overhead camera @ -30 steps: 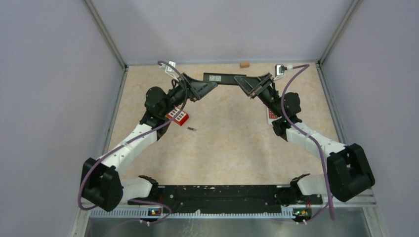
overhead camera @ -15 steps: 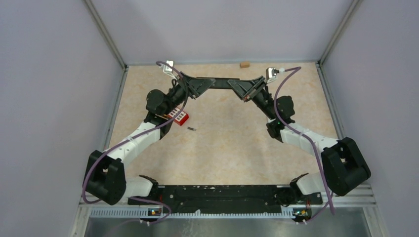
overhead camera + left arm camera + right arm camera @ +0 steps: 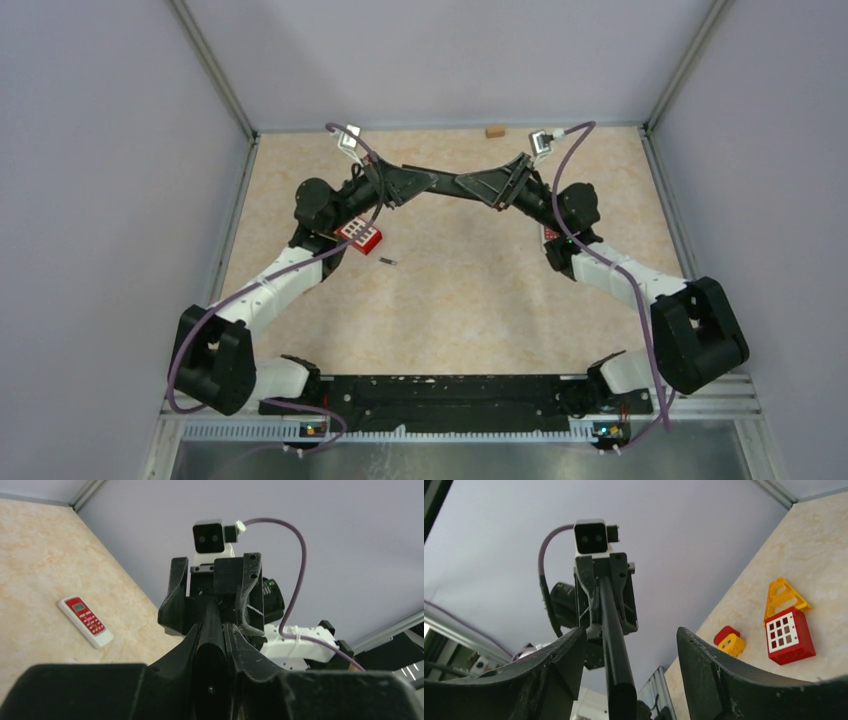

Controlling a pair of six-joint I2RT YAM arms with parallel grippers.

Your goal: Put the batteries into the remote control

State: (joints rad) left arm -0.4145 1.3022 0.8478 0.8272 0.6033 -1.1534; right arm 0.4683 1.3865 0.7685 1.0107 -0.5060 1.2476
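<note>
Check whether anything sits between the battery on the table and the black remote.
Nothing visible does: bare tabletop separates the battery from the raised black remote; the red block lies just left.

The scene was lit evenly and softly, seemingly from above, and only faint, diffuse shadows were cast on the table (image 3: pixel 470 310) beneath the arms. The pale walls were shown uniformly bright, and the top view was rendered sharp throughout. In the wrist views the left gripper (image 3: pixel 220 630) and the right gripper (image 3: pixel 631 640) were shown dark, nearly featureless and out of focus close to the lens. The near end of the black remote (image 3: pixel 618 685) was blurred likewise, while the background was rendered crisp.
</note>
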